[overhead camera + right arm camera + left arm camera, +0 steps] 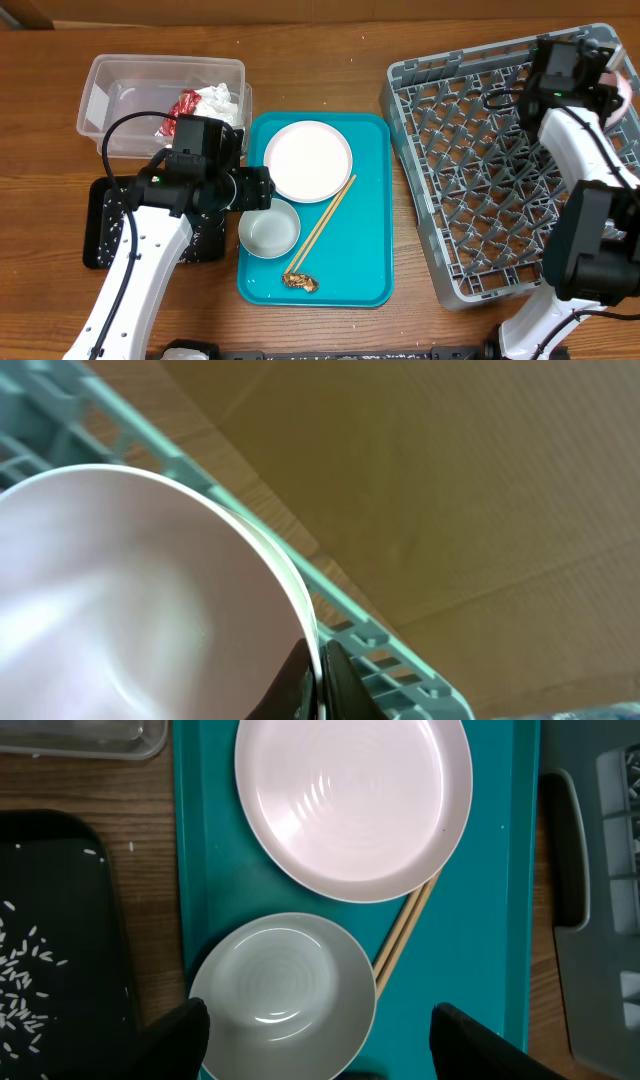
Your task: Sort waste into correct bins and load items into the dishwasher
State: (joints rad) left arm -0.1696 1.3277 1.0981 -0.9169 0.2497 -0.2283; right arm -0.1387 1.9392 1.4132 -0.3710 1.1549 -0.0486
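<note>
My left gripper (256, 190) (320, 1045) hangs open over a small white bowl (269, 229) (280, 985) on the teal tray, one finger at the bowl's left rim and the other well off to its right. A round pale plate (308, 160) (353, 805) lies just behind the bowl. My right gripper (318, 685) is shut on the rim of a pink bowl (130, 600) (622, 88), held tilted over the far right corner of the grey dish rack (470, 170) (385, 650). The clear tub (120, 72) holds a red wrapper (185, 105) and a white napkin (218, 100).
The teal tray (365, 220) also carries wooden chopsticks (325, 225) (405, 930) and a brown food scrap (300, 282). A black tray (100, 240) (60, 900) with loose rice grains (25, 980) lies under my left arm. A cardboard surface stands beyond the rack.
</note>
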